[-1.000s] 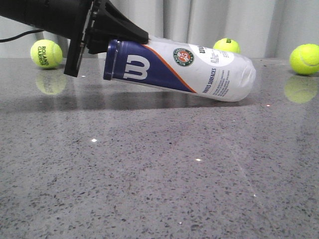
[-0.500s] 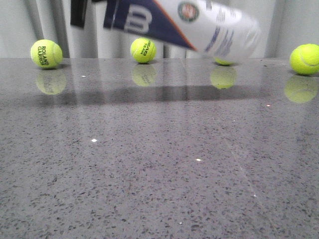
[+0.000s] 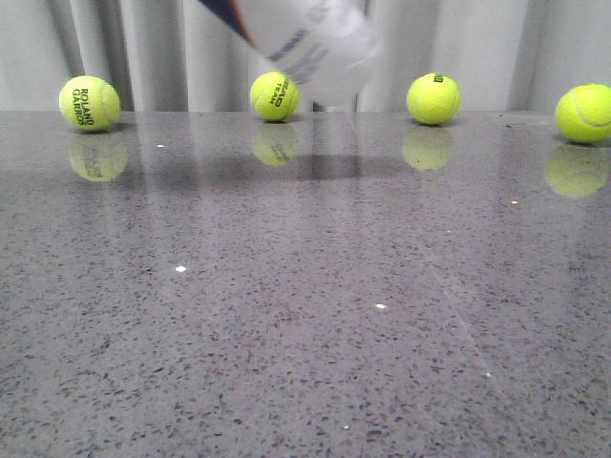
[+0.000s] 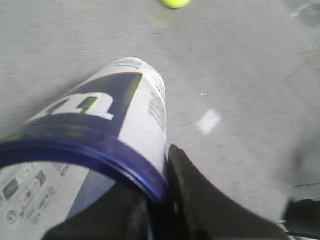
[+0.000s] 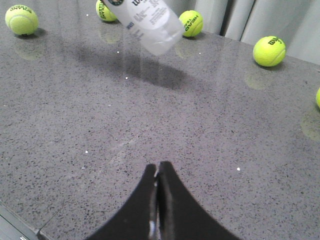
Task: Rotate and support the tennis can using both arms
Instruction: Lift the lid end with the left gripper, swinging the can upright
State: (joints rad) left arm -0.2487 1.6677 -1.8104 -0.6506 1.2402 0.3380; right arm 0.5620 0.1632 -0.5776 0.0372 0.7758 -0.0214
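Can (image 3: 310,52) hangs in the air above the table (image 3: 305,315), tilted, its closed white end lowest and its upper part cut off by the top of the front view; it is blurred there. The left gripper (image 4: 167,210) has hold of it at the navy rim (image 4: 100,160): one black finger (image 4: 200,200) lies against the outside of the rim, the other is hidden, and the can's body slopes away from that gripper toward the tabletop. The right gripper (image 5: 157,200) is well above the table with its two fingers pressed together and nothing between them; the can (image 5: 150,22) is well ahead of it and above the surface, not touching it. Four tennis balls (image 3: 89,103) sit in a row along the table's far edge, beyond the can, in front of a grey curtain (image 3: 477,48).
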